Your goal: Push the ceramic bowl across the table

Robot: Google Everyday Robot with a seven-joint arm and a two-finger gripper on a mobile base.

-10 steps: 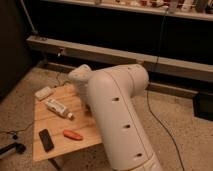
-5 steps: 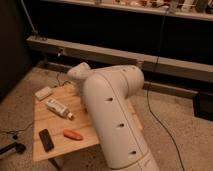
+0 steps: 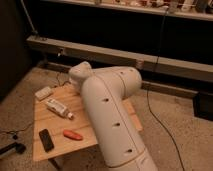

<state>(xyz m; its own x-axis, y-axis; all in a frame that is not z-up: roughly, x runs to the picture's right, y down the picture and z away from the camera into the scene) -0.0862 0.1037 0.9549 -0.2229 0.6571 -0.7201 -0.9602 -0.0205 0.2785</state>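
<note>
The small wooden plank table [image 3: 50, 124] stands at the left of the camera view. My thick white arm [image 3: 112, 110] reaches across its right half, with a rounded joint [image 3: 80, 74] over the far edge. The gripper is not in view; it lies somewhere behind the arm. The green ceramic bowl is hidden, and no part of it shows.
On the table lie a small white block [image 3: 44, 93], a white bottle [image 3: 59, 108] on its side, a black phone [image 3: 46, 139] and an orange carrot-like piece [image 3: 73, 134]. A low ledge [image 3: 150, 62] runs along the dark wall behind. A cable [image 3: 160, 120] trails on the speckled floor.
The thick arm link has shifted slightly to the left over the table. The things on the table's left half have not moved.
</note>
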